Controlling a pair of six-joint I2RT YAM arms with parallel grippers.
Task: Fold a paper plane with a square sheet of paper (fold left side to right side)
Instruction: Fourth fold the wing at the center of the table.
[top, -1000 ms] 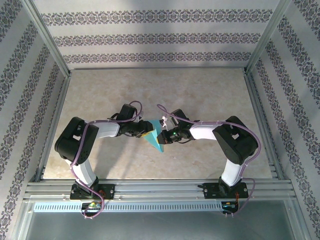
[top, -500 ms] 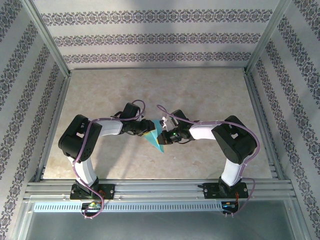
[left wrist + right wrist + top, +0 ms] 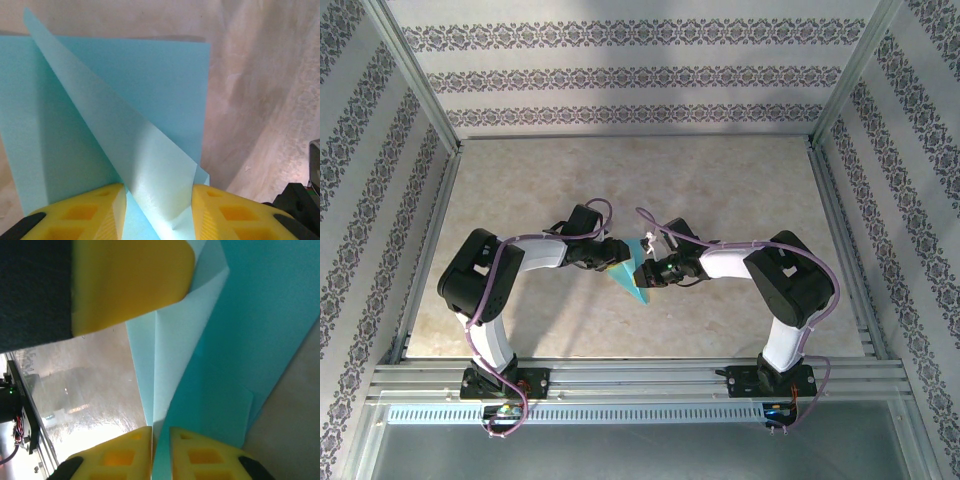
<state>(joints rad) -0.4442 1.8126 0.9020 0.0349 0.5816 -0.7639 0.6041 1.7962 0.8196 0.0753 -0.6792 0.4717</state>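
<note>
The left gripper (image 3: pixel 156 194) has its fingers partway apart, with a raised flap of the square sheet of paper (image 3: pixel 125 90) bridging them. The right gripper (image 3: pixel 160 435), just across the sheet, is nearly pressed together about a crease. Whether either truly clamps, I cannot tell. Meeting it from both sides seemingly steadies the fold. Beyond both hands the sheet's point reaches toward the arm bases, with bare table (image 3: pixel 720 190) all round and the rails well apart.

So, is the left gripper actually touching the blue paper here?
Touching. The left wrist view shows a raised fold of the blue paper wedged between the yellow fingers of the left gripper, meeting both inner edges.
</note>
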